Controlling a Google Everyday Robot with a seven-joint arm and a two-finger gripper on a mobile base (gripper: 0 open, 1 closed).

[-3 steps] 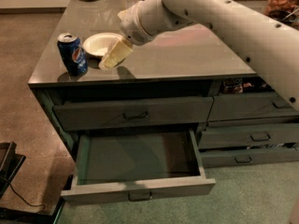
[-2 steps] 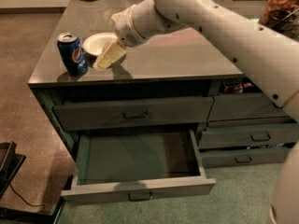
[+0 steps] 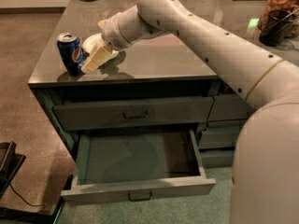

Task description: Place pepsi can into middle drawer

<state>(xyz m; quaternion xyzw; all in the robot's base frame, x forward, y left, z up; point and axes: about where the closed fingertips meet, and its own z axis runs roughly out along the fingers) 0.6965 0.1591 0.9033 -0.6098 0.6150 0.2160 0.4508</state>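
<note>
One pepsi can (image 3: 70,52) stood upright near the left front corner of the grey surface (image 3: 154,62), close to the edge above the drawers. Just to its right, the end effector (image 3: 95,59) slanted down toward the can's lower side, its pale tip at or very near the blue wall. Whether it touched could not be told, but it stood fully open, and it had nothing lifted. That slant probably served to meet the can from the side rather than from above. A white bowl (image 3: 88,43) sat close behind the end effector and partly hidden by it, leaving little room there. Below, the upper drawer front (image 3: 135,115) with its dark handle was closed. The middle drawer (image 3: 140,188) was pulled out, its dark floor exposed to receive the can. Further right, the arm (image 3: 210,41) stretched back across the surface. By my reading, the grasp was not yet made.
</note>
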